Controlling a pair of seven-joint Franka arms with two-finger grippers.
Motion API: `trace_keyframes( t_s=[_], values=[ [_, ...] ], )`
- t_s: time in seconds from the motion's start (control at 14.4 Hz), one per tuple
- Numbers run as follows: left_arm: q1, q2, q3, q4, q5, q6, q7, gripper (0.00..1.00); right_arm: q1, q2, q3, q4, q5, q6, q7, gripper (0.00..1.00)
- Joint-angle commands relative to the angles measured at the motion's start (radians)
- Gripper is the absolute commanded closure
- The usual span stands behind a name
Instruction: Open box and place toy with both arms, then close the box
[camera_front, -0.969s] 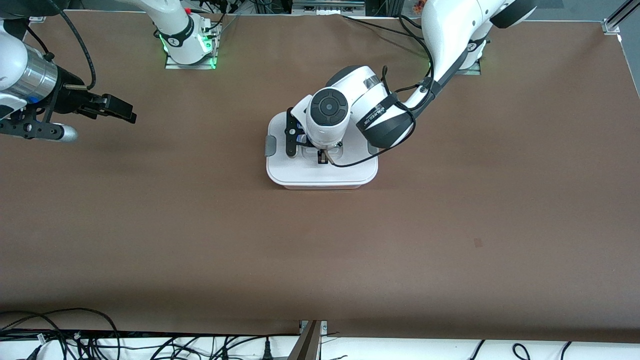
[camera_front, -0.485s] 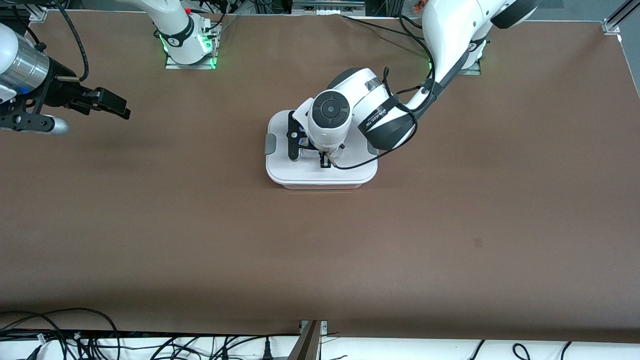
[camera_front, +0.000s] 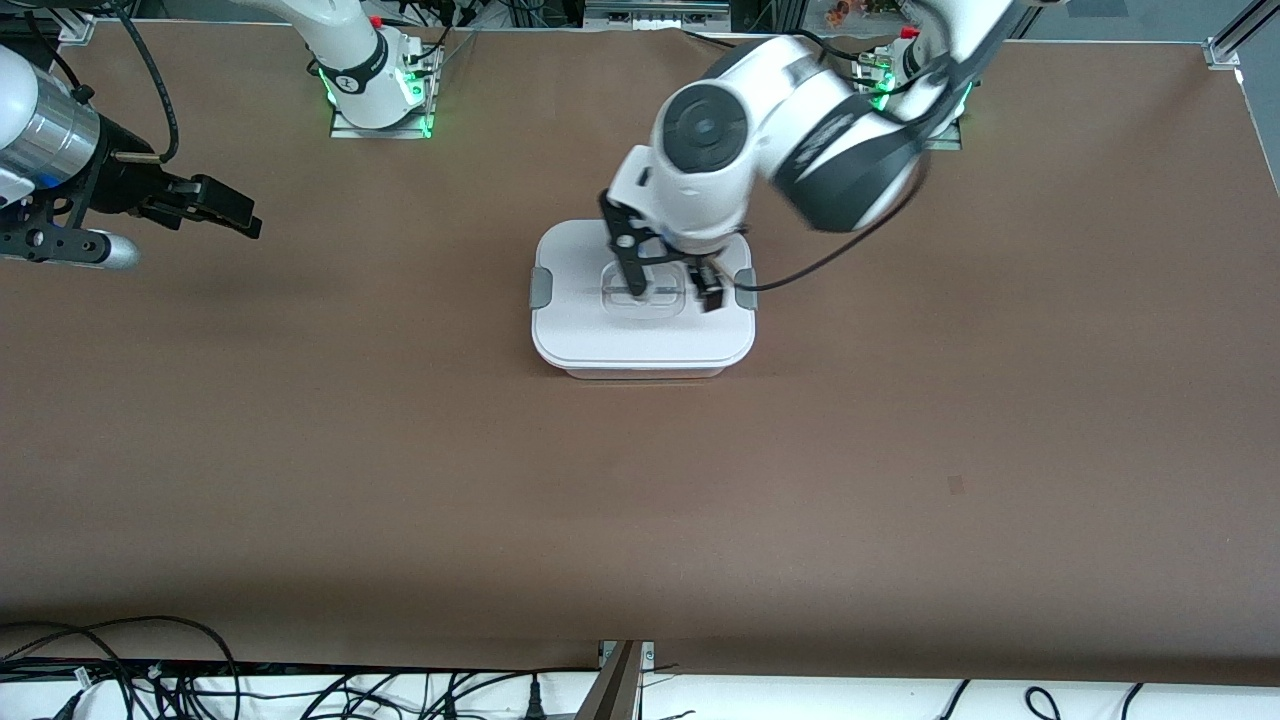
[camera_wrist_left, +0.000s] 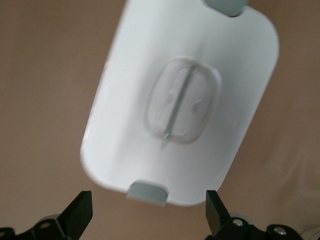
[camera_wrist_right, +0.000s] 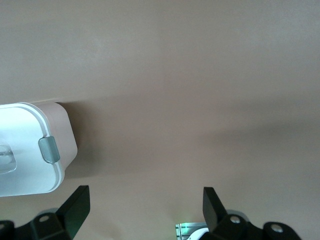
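Observation:
The box (camera_front: 643, 335) sits mid-table with its white lid on, a grey clip (camera_front: 540, 288) at each end and the clear handle (camera_front: 645, 297) in the lid's middle. My left gripper (camera_front: 670, 283) hangs open high above the lid, holding nothing. In the left wrist view the lid (camera_wrist_left: 200, 55) shows with both clips. My right gripper (camera_front: 235, 215) is open and empty, waiting over bare table at the right arm's end. The right wrist view (camera_wrist_right: 145, 197) shows the box's pink wall (camera_wrist_right: 66, 135). The toy is out of view.
The brown table (camera_front: 640, 500) stretches wide around the box. The arm bases with green lights (camera_front: 380, 100) stand along the table's farthest edge from the front camera. Cables (camera_front: 120, 660) lie off the table's edge nearest that camera.
My left gripper has risen off the lid's handle and opened, and its arm has swung up toward the bases. My right gripper drew back slightly, then stayed still. The lid stays on.

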Motion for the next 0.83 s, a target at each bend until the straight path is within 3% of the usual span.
trace_keyframes(
  t_s=[0.0, 0.42, 0.55, 0.76],
  values=[
    [0.133, -0.088, -0.001, -0.023, 0.022, -0.066, -0.041, 0.00, 0.003, -0.027, 0.004, -0.015, -0.017, 0.008, 0.008, 0.00],
    [0.348, -0.164, 0.005, -0.021, 0.068, -0.087, -0.041, 0.00, -0.007, -0.014, -0.003, 0.005, -0.009, 0.000, -0.012, 0.00],
    [0.341, -0.248, 0.145, -0.040, 0.026, -0.085, -0.041, 0.00, 0.000, -0.018, 0.004, 0.004, -0.017, -0.003, 0.009, 0.00],
    [0.300, -0.319, 0.340, -0.095, -0.125, -0.061, -0.086, 0.00, 0.002, -0.024, 0.004, -0.001, -0.021, 0.000, 0.017, 0.00]
  ],
)
